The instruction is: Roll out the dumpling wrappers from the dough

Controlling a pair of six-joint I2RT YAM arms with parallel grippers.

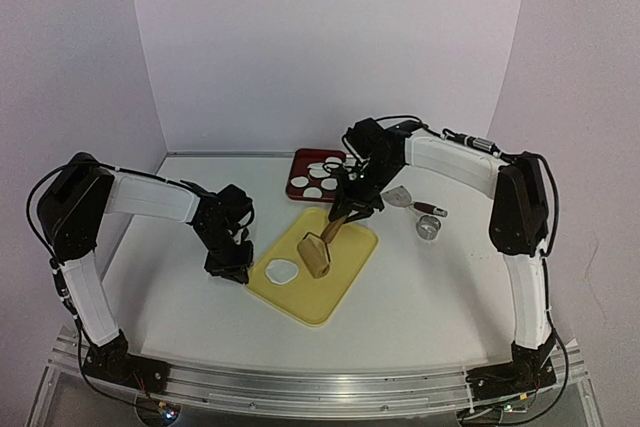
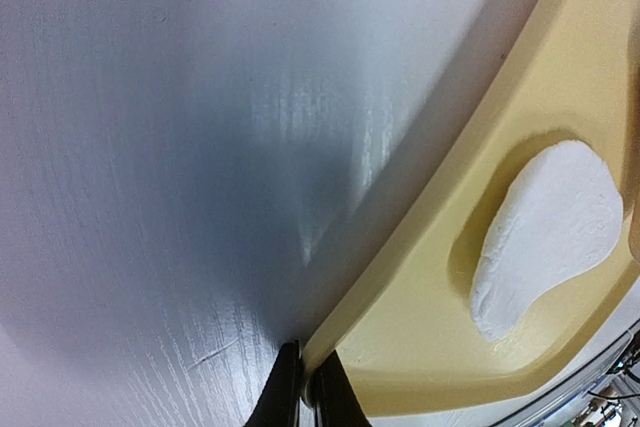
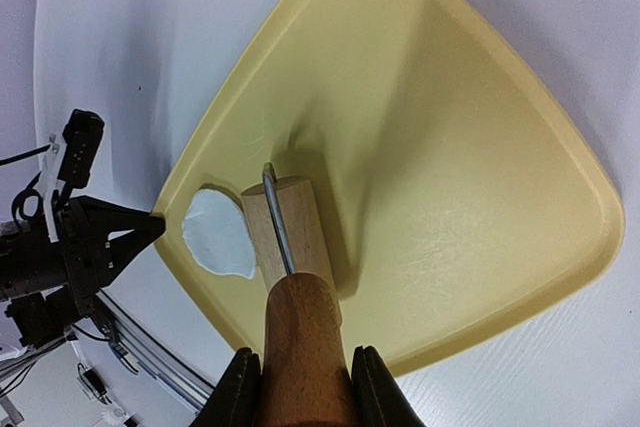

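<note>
So from the overhead cam we're mid-rolling I'd say: the right end effector has the wooden roller by its handle, drum parked on the yellow board, just at 3 o'clock of the dough. The dough is a flattened white patch near the board's 8 o'clock corner. The left end effector is at the board's 9 o'clock edge, looks like it's bracing it. Finished dumpling wrappers lie in the red tray at 12 o'clock, and the ring cutter waits off at 3 o'clock on the desk. Left wrist cam: fingertips slightly apart with the board's rim between them, right at the corner; dough lies inside the rim at about 3 o'clock of that view. Right wrist cam: both fingers clamped on the handle, partly open around it, the drum's end touching or just overlapping the dough's edge. Next move imo is pushing the roller toward 9 o'clock across the dough with steady downward pressure. Catch: the dough is near the raised rim, so there's little run-out that way before the drum hits the lip or the left arm. Loads of bare board toward 3 o'clock though.
</note>
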